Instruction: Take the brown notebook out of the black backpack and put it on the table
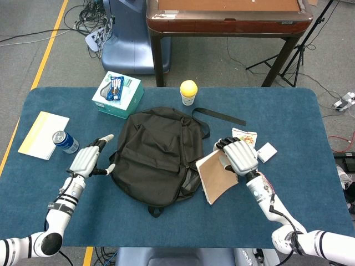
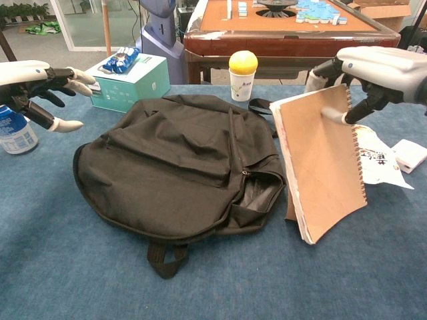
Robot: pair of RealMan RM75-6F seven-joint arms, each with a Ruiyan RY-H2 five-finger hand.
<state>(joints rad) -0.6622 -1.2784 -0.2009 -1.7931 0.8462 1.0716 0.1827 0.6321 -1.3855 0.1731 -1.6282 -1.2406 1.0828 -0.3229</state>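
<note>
The right hand [image 2: 373,70], upper right of the chest view, grips the top edge of the brown notebook [image 2: 320,167], which is tilted with its lower corner near the blue table [image 1: 166,221], just right of the black backpack [image 1: 158,152]. Best to lower it flat before letting go. The left hand [image 1: 89,160] hangs spread and holds nothing. Behind stands a wooden table [image 1: 227,16].

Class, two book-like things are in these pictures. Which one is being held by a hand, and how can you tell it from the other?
The brown notebook, spiral-bound and tilted beside the black backpack, gripped by the right hand. The yellow-and-white booklet lies flat and untouched at the table's far left.
</note>
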